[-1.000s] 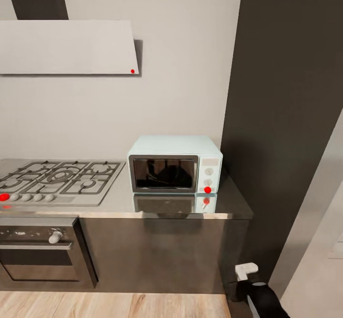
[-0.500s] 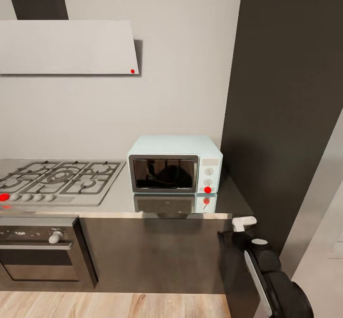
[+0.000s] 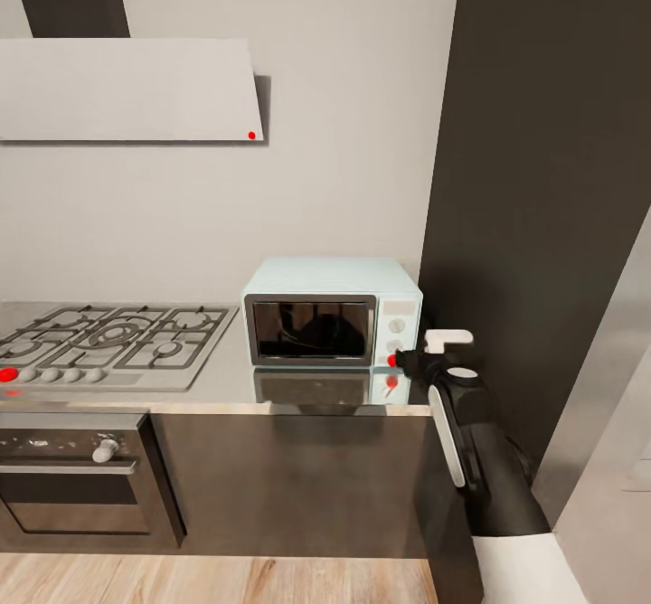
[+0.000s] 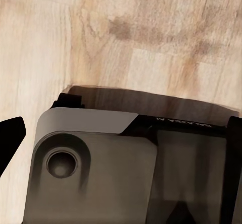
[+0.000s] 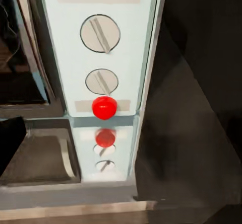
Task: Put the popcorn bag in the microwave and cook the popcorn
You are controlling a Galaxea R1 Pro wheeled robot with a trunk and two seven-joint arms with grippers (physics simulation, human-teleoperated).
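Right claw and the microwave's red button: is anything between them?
Nothing. In the right wrist view the red button on the microwave is unobstructed. In the head view the right claw sits beside the knob panel, over bare countertop.

The right arm [image 3: 470, 441] is seen raised, its black forearm angled up and forward — the white-tipped right gripper [image 3: 425, 355] extended ahead, finger spacing undeterminable.

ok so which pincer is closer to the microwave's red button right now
Right. The right pincer is raised beside the microwave, just off its red button. The left pincer points down at the wood floor, away from it.
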